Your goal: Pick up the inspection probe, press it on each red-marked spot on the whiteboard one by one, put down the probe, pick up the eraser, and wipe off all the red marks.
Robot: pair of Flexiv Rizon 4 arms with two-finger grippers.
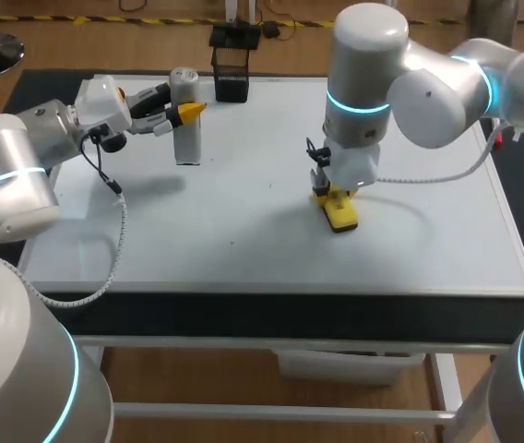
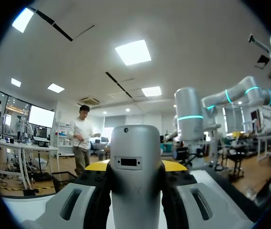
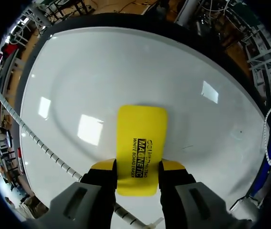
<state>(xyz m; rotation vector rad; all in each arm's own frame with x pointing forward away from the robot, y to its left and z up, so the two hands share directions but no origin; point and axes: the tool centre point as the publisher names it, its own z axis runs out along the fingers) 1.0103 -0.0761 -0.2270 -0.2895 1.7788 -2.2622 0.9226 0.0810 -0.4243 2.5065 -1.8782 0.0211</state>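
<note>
Head view, left pincer (image 1: 188, 113): pinching the inspection probe (image 1: 186, 138) near its upper part, one yellow tip on each side.
Head view, inspection probe: upright grey cylinder hanging down from the left pincer. Its lower end is in the air, clear above the whiteboard (image 1: 244, 231).
Head view, right pincer (image 1: 331, 191): pointing straight down, clamped on the eraser (image 1: 341, 214).
Head view, eraser: yellow block directly beneath the right pincer, lying on the whiteboard.
Head view, surface: white glossy whiteboard with a few faint dark specks, covering most of the bench (image 1: 244, 309), whose dark edge shows along the near side.
Head view, black holder (image 1: 232, 74): at the board's far edge, beyond the left pincer and well apart from the right pincer.
Left wrist view, left pincer (image 2: 135, 168): both fingers pressed against the inspection probe (image 2: 135, 195), which stands upright between them.
Left wrist view, right arm (image 2: 189, 119): ahead of the left pincer, off to one side.
Right wrist view, right pincer (image 3: 138, 167): fingers closed on the eraser (image 3: 142, 138) from two sides.
Right wrist view, eraser: flat on the whiteboard (image 3: 126, 67), reaching ahead of the fingertips.
Right wrist view, surface: bright light reflections beside and ahead of the right pincer.
</note>
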